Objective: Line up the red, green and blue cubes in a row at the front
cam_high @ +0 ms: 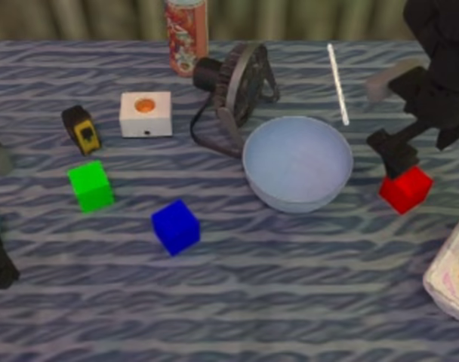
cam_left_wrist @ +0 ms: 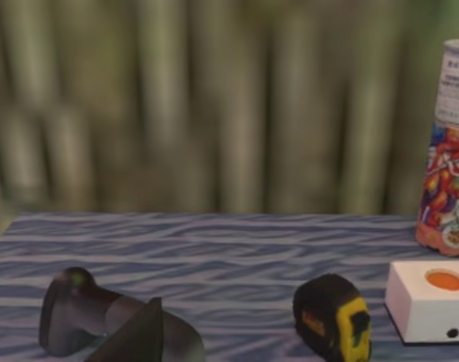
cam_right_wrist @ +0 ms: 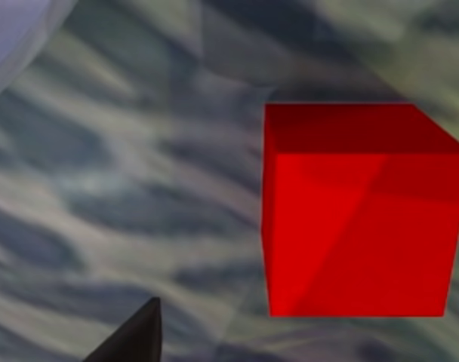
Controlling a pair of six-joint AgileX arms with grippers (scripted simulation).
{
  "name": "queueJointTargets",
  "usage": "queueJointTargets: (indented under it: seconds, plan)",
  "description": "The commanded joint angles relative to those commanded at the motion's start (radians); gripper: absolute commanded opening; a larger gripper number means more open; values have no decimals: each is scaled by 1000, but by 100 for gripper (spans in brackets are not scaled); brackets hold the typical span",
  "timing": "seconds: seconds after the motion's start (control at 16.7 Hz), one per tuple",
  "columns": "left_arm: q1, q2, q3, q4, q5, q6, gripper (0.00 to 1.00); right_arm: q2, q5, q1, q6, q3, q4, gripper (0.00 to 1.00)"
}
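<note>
Top view: no row yet. Right hand [cam_high: 396,167] at 3 o'clock beside red cube [cam_high: 405,189], grip state unclear. Green cube [cam_high: 90,185] at 9, blue cube [cam_high: 176,226] near centre; all three unplaced.

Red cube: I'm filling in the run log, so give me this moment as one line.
right end effector: over red cube, grasp unclear | left arm: parked, left edge | green cube, blue cube: untouched, not in row

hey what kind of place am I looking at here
Likely a rendered tabletop test scene, not a real room: a blue patterned tablecloth strewn with unrelated items, such as a pale bowl, a tape measure and a small fan.
</note>
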State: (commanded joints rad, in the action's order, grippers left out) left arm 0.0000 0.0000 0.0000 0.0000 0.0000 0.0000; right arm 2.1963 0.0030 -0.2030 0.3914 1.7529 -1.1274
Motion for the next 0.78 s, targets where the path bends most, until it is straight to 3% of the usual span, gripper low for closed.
queueJointTargets:
  seconds: [0.24,0.78]
  plan:
    - [0,0,0,0,0,0,100,5,0,3,1,-15,19,100]
    - [0,0,0,0,0,0,100,124,1,-1,-3,-168,292,100]
